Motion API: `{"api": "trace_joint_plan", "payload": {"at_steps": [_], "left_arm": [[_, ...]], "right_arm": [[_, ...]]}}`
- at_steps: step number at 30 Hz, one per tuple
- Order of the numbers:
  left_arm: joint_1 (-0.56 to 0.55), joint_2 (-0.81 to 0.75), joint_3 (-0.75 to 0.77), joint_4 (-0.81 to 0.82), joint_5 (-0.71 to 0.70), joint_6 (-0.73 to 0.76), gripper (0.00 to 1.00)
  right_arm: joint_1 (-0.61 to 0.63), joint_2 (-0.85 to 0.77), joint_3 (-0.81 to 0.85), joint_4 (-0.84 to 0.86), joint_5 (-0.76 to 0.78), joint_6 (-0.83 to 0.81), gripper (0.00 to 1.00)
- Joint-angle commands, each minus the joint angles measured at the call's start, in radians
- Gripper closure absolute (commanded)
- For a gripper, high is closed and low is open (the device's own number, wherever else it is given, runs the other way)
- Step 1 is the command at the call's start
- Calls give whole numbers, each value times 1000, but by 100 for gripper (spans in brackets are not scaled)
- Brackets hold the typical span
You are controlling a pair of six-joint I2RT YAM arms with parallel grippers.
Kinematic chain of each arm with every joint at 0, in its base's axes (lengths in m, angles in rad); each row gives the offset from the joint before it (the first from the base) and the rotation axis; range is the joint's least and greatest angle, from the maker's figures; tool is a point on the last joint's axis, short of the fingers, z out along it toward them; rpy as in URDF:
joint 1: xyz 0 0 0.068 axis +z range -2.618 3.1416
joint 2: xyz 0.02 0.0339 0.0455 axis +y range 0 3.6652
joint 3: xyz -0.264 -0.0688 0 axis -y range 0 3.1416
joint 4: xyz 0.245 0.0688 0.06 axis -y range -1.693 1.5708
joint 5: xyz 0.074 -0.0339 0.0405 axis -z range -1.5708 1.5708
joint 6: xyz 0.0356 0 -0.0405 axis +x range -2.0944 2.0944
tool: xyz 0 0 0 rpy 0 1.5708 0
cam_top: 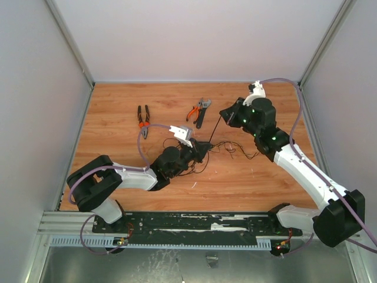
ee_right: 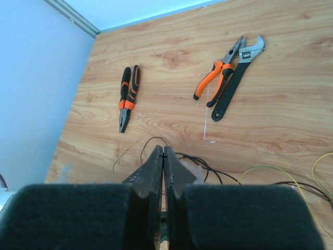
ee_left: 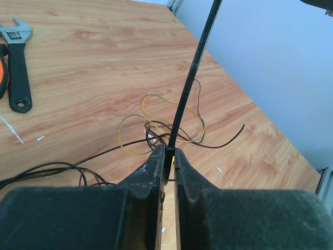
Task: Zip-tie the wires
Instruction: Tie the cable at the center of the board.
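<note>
- The left gripper is clamped on the lower end of the zip tie. From there the strip rises at a slant toward the far right corner of the bench.
- The right gripper has its jaws pressed together. From above, the strip's upper end reaches it, so it seems to pinch that end (its own camera shows no strip).
- The wires lie in loose loops mid-bench, just beyond the left fingertips.
- The strip looks light, springy and slick, so it is best held near its ends. The wires look limp and tangle-prone, best gathered where the loops cross.
- Pliers and a wrench lie toward the far edge.
</note>
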Motion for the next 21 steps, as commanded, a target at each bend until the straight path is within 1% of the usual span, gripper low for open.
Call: {"api": "trace_joint_plan", "payload": {"at_steps": [1, 9, 15, 17, 20, 21], "left_arm": [[0, 7, -43, -116, -11, 5, 100], [0, 22, -41, -114, -11, 2, 100], [0, 22, -39, -122, -17, -6, 100], [-1, 14, -30, -142, -20, -12, 100], [2, 3, -5, -193, -26, -26, 100], [3, -3, 5, -214, -29, -30, 100]], "right_arm": [[-42, -19, 80, 130, 53, -30, 100], [-59, -28, 79, 146, 40, -12, 100], [-67, -27, 75, 139, 30, -31, 100], [-73, -20, 87, 130, 1, -42, 100], [-80, -20, 73, 187, -135, -124, 100], [-83, -23, 69, 186, -161, -158, 95]]}}
